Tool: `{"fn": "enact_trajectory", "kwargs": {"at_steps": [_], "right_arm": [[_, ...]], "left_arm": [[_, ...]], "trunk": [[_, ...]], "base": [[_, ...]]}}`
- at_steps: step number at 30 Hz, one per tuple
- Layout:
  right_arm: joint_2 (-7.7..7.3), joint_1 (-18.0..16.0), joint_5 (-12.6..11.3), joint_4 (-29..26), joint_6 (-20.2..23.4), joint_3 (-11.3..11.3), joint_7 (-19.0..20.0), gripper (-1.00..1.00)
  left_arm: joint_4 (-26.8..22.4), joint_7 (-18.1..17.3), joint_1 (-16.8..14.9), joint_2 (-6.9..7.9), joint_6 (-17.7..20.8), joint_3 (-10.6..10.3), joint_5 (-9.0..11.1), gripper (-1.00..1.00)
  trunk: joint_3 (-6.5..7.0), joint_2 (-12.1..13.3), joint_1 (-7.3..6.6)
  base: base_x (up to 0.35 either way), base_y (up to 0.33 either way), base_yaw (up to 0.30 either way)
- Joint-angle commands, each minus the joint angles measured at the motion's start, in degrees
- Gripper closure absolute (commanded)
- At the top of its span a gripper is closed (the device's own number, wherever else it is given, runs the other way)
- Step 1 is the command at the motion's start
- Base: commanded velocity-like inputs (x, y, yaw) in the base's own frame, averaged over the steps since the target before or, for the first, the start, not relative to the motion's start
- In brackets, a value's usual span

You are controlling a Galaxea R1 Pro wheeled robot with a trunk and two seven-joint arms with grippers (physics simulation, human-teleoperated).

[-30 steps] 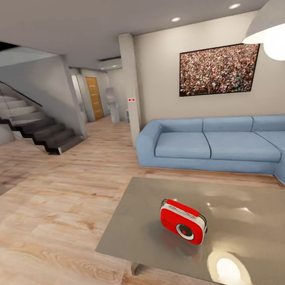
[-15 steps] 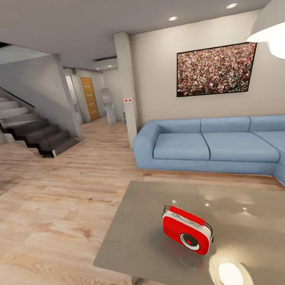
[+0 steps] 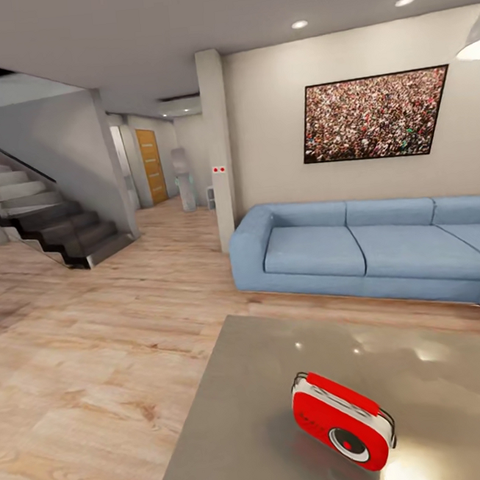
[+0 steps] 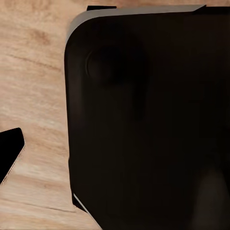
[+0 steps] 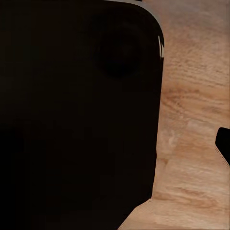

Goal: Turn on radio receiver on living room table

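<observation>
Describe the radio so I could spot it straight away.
Find the blue sofa; before it stands a low glossy grey table. On its top sits the radio receiver: a small red box with a round dial, the lone bright object there.

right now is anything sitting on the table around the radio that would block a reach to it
Nothing visible does. The radio receiver stands alone on the glossy table, with bare tabletop on every side that shows. The blue sofa sits well behind.

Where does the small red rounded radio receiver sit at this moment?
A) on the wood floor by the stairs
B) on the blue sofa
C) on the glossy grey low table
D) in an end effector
C: the small red rounded radio receiver rests on the glossy grey low table, in front of the blue L-shaped sofa.
</observation>
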Motion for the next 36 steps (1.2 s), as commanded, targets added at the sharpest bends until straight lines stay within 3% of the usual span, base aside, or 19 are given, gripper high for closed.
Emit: {"fn": "enact_trajectory", "kwargs": {"at_steps": [1, 25, 36], "right_arm": [[0.0, 0.0, 0.0, 0.0, 0.0, 0.01, 0.0, -1.0], [0.0, 0.0, 0.01, 0.0, 0.02, 0.01, -0.05, -1.0], [0.0, 0.0, 0.01, 0.0, -0.09, 0.02, -0.07, -1.0]], "left_arm": [[0.0, 0.0, 0.0, 0.0, 0.01, 0.0, 0.0, -1.0], [0.0, 0.0, 0.0, 0.08, -0.06, 0.01, 0.0, -1.0], [0.0, 0.0, 0.0, 0.0, -0.06, 0.08, 0.0, -1.0]], "trunk": [[0.0, 0.0, 0.0], [0.0, 0.0, 0.0], [0.23, 0.0, 0.0]], "base": [[0.32, 0.031, 0.0], [0.318, 0.002, -0.003], [0.05, 0.0, -0.236]]}}
